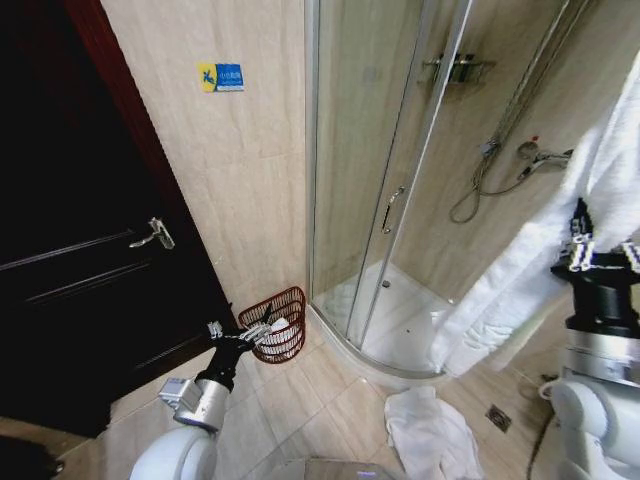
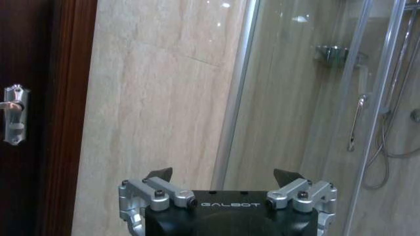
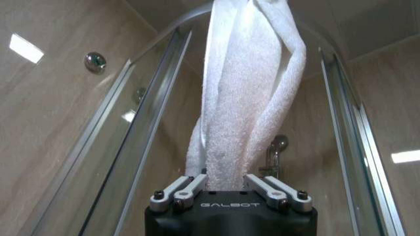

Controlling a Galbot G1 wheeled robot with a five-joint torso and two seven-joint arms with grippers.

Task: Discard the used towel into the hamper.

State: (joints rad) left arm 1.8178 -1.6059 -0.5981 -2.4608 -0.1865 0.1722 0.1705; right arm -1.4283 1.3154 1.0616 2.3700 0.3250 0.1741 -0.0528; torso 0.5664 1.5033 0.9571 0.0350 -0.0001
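Observation:
The hamper [image 1: 289, 346], a small dark red wire basket, stands on the tiled floor in the corner between the door and the shower glass, with something white inside it. My left gripper [image 1: 256, 334] hovers just in front of the hamper; in the left wrist view the left gripper [image 2: 223, 175] stands open and holds nothing. At the right of the head view my right gripper [image 1: 585, 250] is raised and shut on the white towel [image 1: 510, 290], which drapes in a long fold. In the right wrist view the towel [image 3: 243, 98] is pinched in the right gripper [image 3: 223, 179].
A second white cloth [image 1: 430, 432] lies crumpled on the floor by the shower tray. The dark door [image 1: 70, 280] with its handle [image 1: 152, 236] is at the left, the curved glass shower enclosure [image 1: 370, 200] in the middle. A floor drain [image 1: 498, 418] is near my right arm.

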